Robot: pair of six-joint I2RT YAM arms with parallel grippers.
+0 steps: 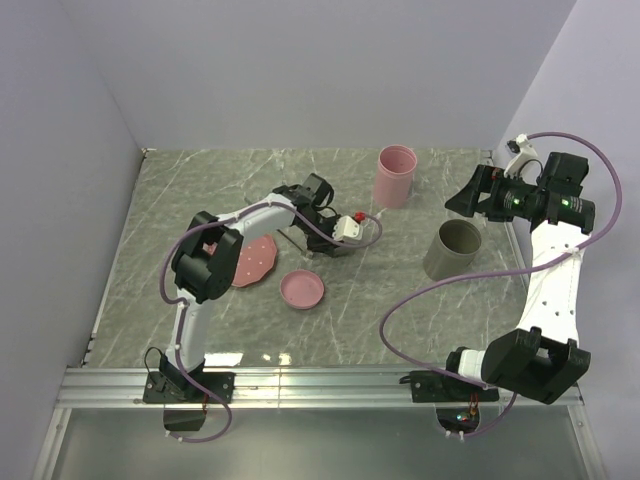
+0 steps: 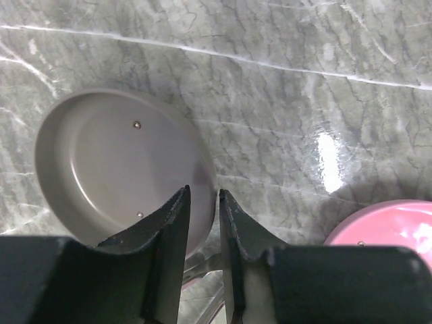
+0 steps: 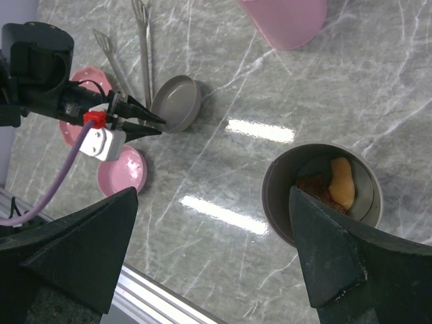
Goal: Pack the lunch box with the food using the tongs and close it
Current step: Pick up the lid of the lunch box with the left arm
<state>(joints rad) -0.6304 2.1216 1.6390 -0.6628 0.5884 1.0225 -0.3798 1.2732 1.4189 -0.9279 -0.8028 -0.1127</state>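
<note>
Arms | left pincer (image 2: pixel 202 197) low, narrowed astride grey lid (image 2: pixel 115 162) rim, grip unclear | right pincer (image 3: pixel 213 196) raised, spread wide

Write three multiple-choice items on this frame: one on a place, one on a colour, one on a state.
1. Where does food show? A in the grey cup; B on the pink lid; C in the pink cup.
2. What colour is the lid at the left pincer? A pink; B grey; C white.
3. How are the tongs? A lying on the table; B held by the left pincer; C standing in the pink cup.
Key: A, orange and brown pieces sit in the grey cup; B, its fingers straddle the grey lid's rim; A, no pincer touches them.
</note>
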